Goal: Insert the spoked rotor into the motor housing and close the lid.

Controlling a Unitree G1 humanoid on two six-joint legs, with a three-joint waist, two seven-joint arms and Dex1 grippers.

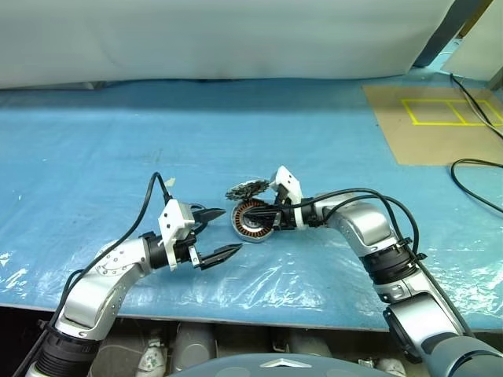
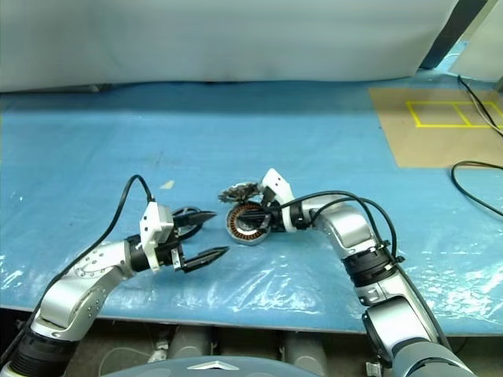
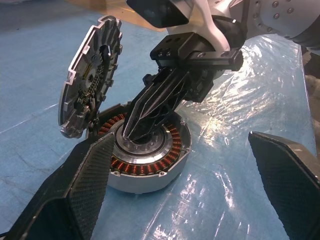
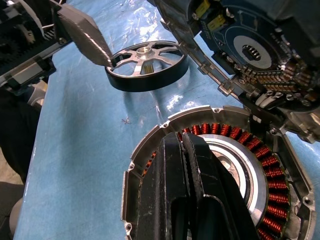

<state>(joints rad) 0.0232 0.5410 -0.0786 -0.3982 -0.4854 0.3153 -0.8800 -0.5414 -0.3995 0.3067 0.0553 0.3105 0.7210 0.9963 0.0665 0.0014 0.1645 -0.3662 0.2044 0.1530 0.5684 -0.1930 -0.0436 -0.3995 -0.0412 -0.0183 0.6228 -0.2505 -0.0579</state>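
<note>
now lid (image 3: 90, 82) open, right gripper (image 3: 131, 134) in motor housing (image 3: 150, 160)

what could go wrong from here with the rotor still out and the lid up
1. The shut right gripper rests its tips on the silver centre of the motor housing; a push or drag there could shift the housing or scrape the copper windings.
2. The lid stands open right beside that gripper, so a swing of the arm could knock it shut before the spoked rotor goes in.
3. The open left gripper is still well above the rotor; a poor pinch may slide it away.
</note>
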